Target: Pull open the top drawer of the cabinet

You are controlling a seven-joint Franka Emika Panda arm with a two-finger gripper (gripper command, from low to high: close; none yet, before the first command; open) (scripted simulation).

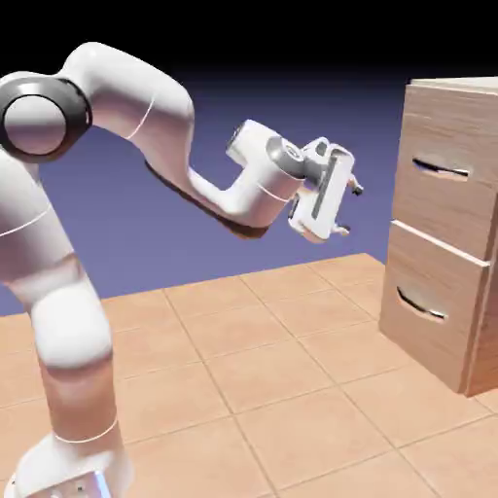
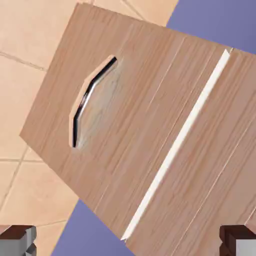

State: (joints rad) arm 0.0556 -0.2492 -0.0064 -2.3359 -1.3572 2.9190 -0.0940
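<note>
Gripper wide open, short of the top drawer handle

Gripper [image 1: 348, 206], a white two-finger hand on the white Franka arm, is turned level toward the cabinet with its jaws spread wide and nothing between them. In the hand view the two small grey fingertips [image 2: 19, 241] sit at opposite bottom corners, far apart, with bare space in the middle. In the exterior view a clear gap of blue-violet backdrop separates the hand from the tall boxy light-brown wood-grain cabinet [image 1: 449, 233], which stands on the tan tiled floor [image 1: 253, 389] at the picture's right.

The upper light wood-grain drawer front, the top drawer [image 1: 445, 165], looks shut, flush with the cabinet face, and its slim curved dark handle [image 1: 440, 171] lies roughly level with the hand. The hand view, rolled over, shows one drawer front with its dark curved handle [image 2: 90, 100] and a pale seam beside it; which of the two drawers that is I cannot tell from that view alone. The matching lower drawer front [image 1: 433, 302] sits beneath, also shut.

The step in hand looks like the approach, with no contact yet. The next move probably calls for bringing the open jaws forward so they straddle the upper handle, closing on it, then drawing straight back
</note>
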